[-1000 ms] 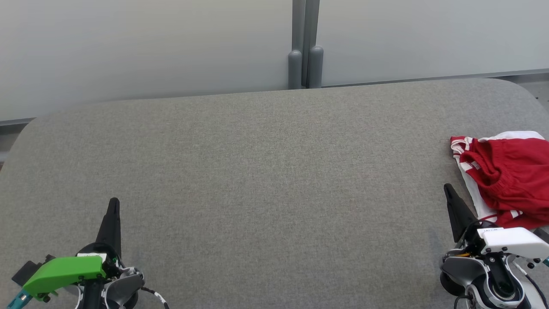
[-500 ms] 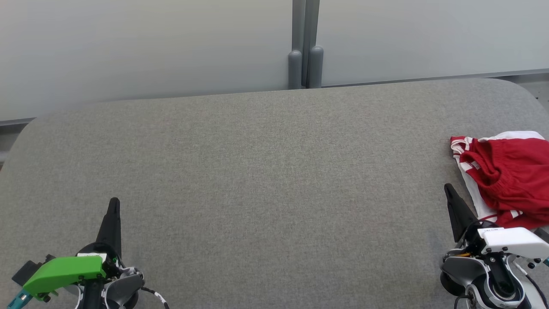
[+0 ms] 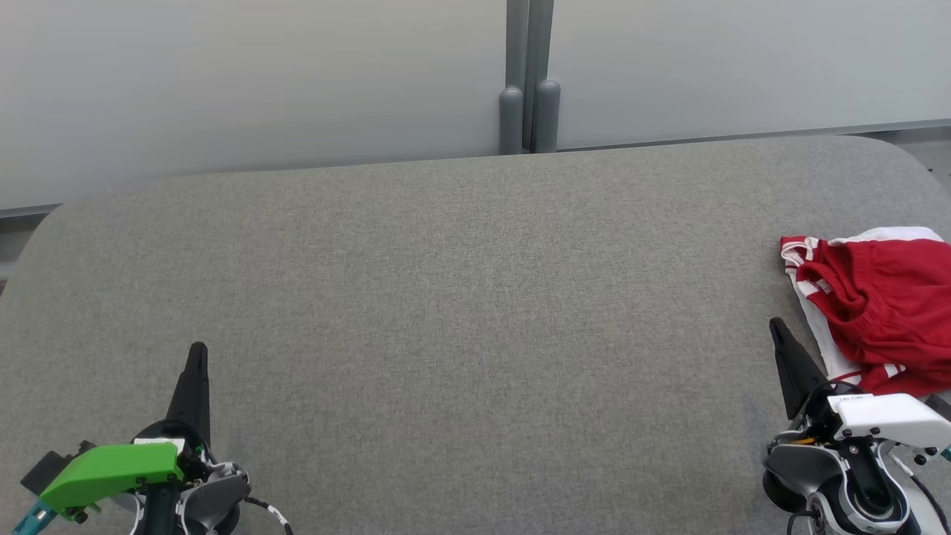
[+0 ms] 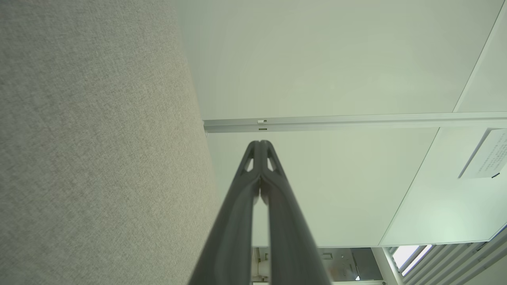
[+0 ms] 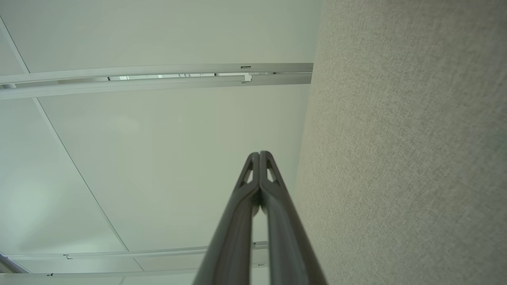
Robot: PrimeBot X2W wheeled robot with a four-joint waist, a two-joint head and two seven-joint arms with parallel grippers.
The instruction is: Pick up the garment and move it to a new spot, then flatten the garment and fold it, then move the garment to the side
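1. Left gripper (image 3: pixel 197 355) sits low left, fingers clenched together, holding nothing; right gripper (image 3: pixel 777 331) low right, likewise clenched and empty.
2. Red-and-white garment (image 3: pixel 880 305) lies loosely folded just beside the right gripper, at the grey table's (image 3: pixel 461 297) right edge.
3. Pale wall panels (image 3: pixel 260 82) stand behind.

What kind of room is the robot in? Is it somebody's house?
Probably an office or lab, not a house: a big grey felt-covered table, frosted partition panels joined by a grey post behind it, and one red-and-white garment.
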